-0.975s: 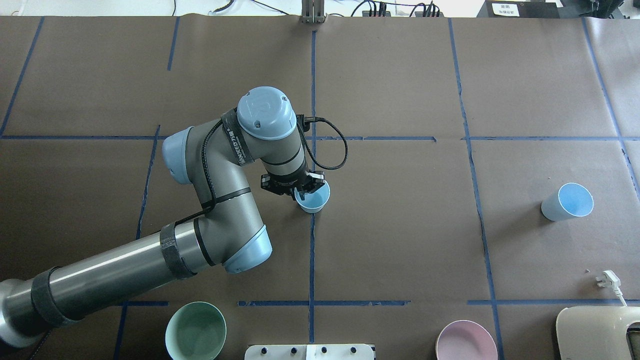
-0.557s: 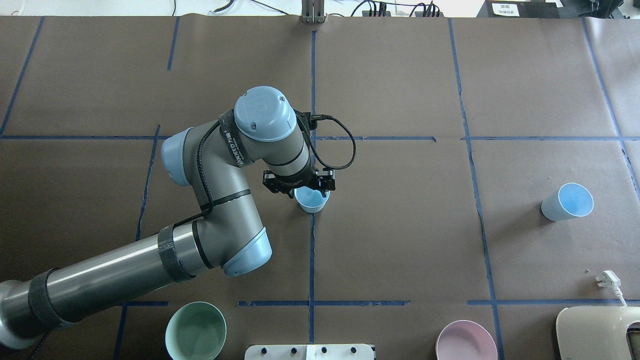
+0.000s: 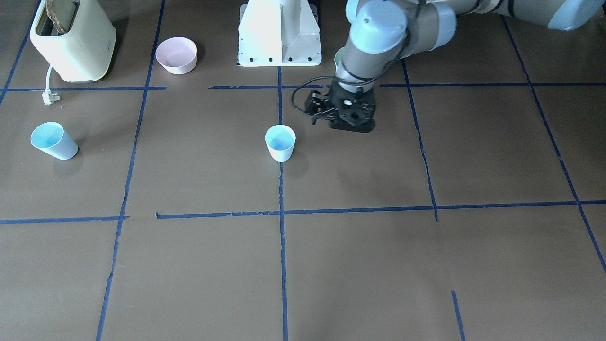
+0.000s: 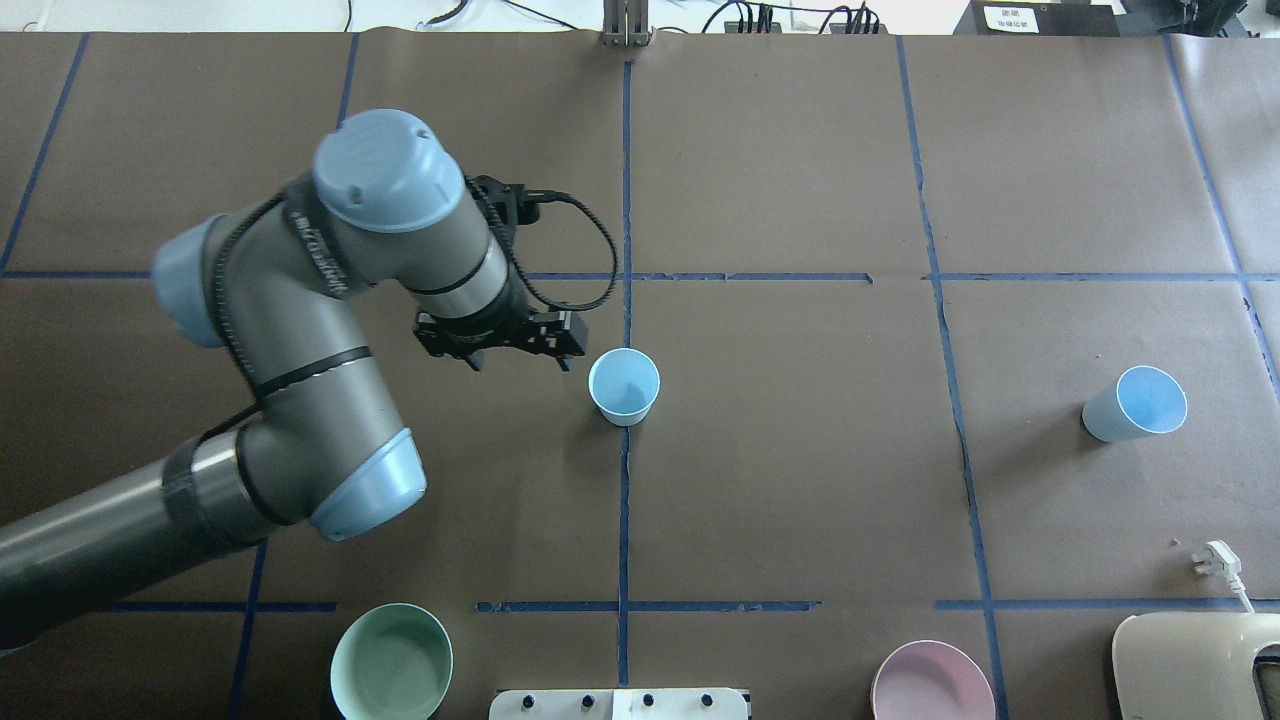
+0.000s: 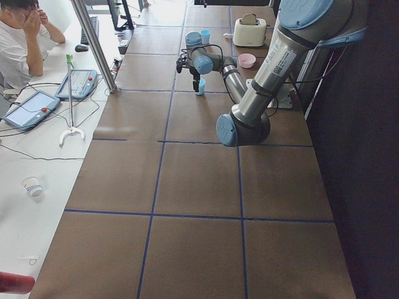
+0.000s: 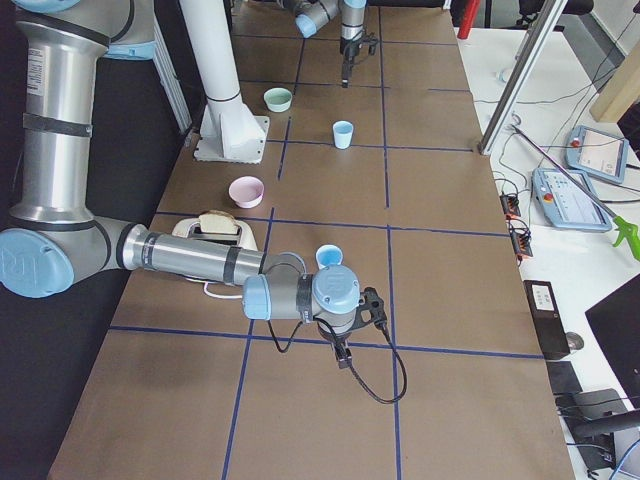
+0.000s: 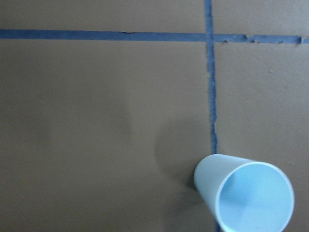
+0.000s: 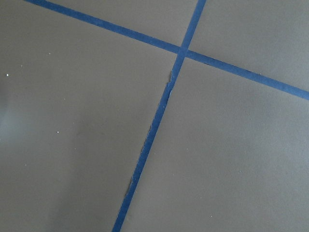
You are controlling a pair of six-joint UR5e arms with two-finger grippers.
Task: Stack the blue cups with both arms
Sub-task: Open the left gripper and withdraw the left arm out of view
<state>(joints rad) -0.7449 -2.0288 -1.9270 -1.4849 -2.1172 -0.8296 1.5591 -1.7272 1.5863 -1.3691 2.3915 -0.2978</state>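
Observation:
One blue cup stands upright at the table's middle, also in the front view and low right in the left wrist view. The second blue cup stands far right, alone. My left gripper is open and empty, just left of the middle cup and clear of it; it also shows in the front view. My right gripper shows only in the exterior right view, near the second cup; it is open. Its wrist view shows only taped table.
A mint-green bowl and a pink bowl sit near the robot's edge, either side of the white pedestal. A cream toaster with its plug is at the near right corner. An operator sits beyond the table.
My left gripper has let go of the middle cup's rim and moved away to the left. The cup stays upright in the same place. The second cup has not moved.

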